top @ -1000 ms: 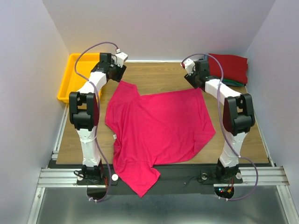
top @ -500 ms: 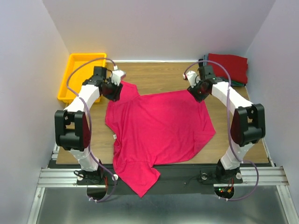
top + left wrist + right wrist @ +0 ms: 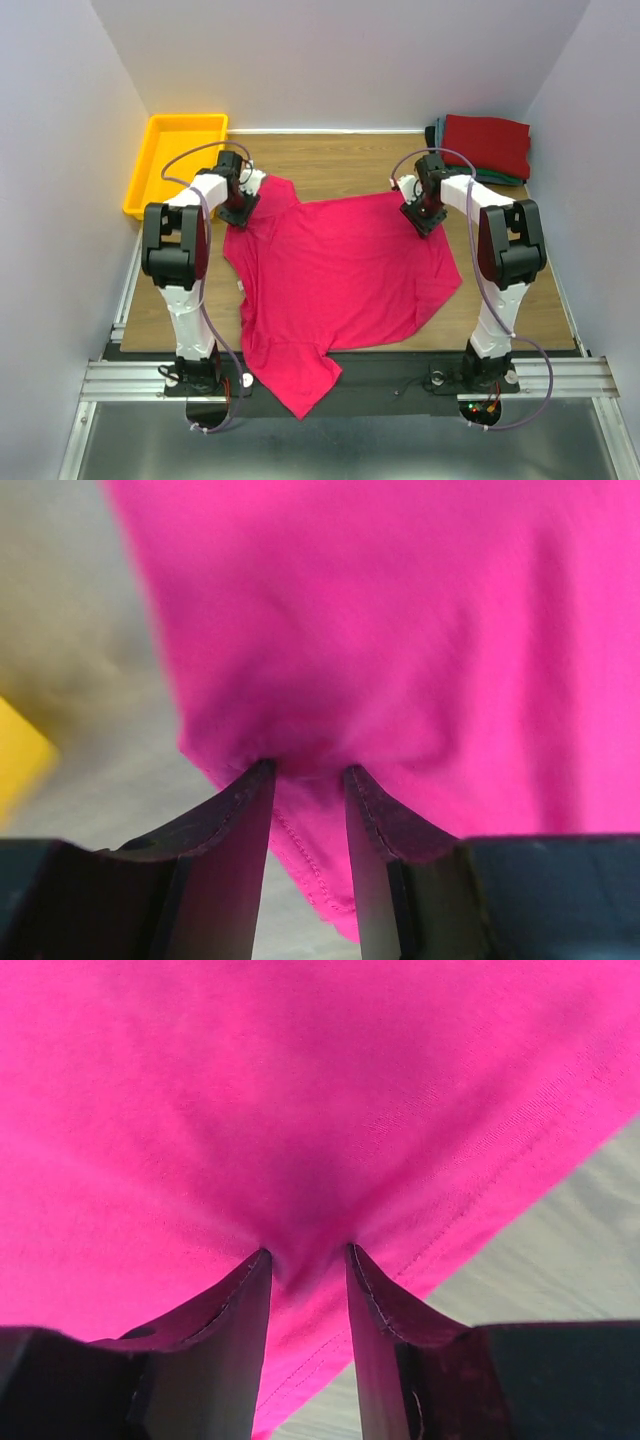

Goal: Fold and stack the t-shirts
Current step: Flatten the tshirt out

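Crimson t-shirt [image 3: 340, 270] lies spread mid-tabletop [image 3: 340, 165], long axis left to right, its body lying nearward of both tools. Left tool [image 3: 238, 205] pinches the far-left corner and right tool [image 3: 422, 213] the far-right hem. Jaws narrow, cloth puckered between. I judge a farward pull next.

From above, the wrists hide the tips of the left gripper [image 3: 238, 208] and right gripper [image 3: 424, 218]; the dark red t-shirt [image 3: 487, 145] covers all but slivers of the folded t-shirts [image 3: 437, 136] beneath; in the left wrist view, the yellow tray [image 3: 18, 765] is a blurred corner
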Controlling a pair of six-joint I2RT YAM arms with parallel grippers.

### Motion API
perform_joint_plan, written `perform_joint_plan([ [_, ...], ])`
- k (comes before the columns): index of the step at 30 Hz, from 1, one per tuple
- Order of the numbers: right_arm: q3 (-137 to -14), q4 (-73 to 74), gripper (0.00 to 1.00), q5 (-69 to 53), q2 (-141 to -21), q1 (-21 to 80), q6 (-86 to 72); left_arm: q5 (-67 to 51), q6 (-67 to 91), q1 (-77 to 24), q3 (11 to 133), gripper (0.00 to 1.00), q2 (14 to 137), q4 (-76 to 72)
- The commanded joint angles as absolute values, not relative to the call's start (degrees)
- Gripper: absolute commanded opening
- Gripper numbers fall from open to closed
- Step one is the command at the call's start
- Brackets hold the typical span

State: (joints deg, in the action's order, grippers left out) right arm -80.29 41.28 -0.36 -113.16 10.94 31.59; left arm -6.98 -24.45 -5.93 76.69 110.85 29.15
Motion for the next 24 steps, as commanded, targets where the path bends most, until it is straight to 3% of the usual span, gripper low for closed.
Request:
perform_joint_plan([
  [1,-82.0,39.1,0.41,5.9,-119.0,7.8,30.3,2.1,-24.3,-5.6,86.7,0.44,119.6,29.1],
  [6,-89.4,37.9,0.42,6.9,-124.1,7.0,29.6,3.4,-24.0,-5.6,105.3,0.44,128.8,33.2],
  [10,-94.5,39.0,0.46,5.0,-123.3,7.0,29.7,2.3,-24.8,-5.6,111.4,0.49,130.1,36.9],
  [13,-95.3,42.8,0.55,-2.0,-116.9,7.0,31.5,-3.0,-25.5,-5.7,110.3,0.52,124.9,38.4],
  [16,-94.6,48.8,0.57,-6.4,-111.2,6.9,33.4,-6.8,-25.2,-5.7,107.7,0.54,118.0,38.9],
  [24,-92.8,62.0,0.51,-14.5,-104.1,8.8,30.2,-10.9,-25.1,-7.1,96.5,0.55,107.5,39.2],
])
